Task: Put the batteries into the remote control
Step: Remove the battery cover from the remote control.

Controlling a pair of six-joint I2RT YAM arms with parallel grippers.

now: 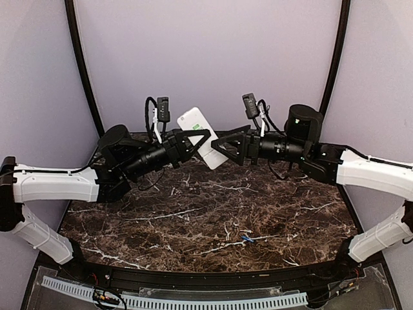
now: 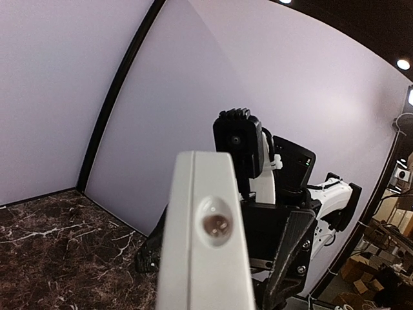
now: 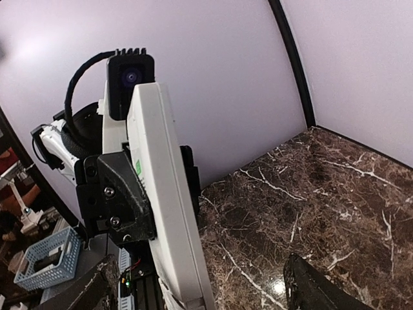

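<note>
Left pincer (image 1: 200, 143) is clenched on the remote control (image 1: 193, 121), gripping the white handset across its middle and holding it up in the air over the far part of the dark marble table (image 1: 193, 219). The remote is tilted, with its upper end leaning left, toward the left arm. Opposite it, the right pincer (image 1: 224, 148) has its jaws spread wide, released and holding nothing. Its fingertips sit just beside the remote's lower end; whether they touch it cannot be told. Seen from the left wrist, the remote's narrow end carries a small clear bulb (image 2: 216, 224). One tiny blue battery (image 1: 247, 239) lies on the table, nearer the arm bases and well apart from both pincers
</note>
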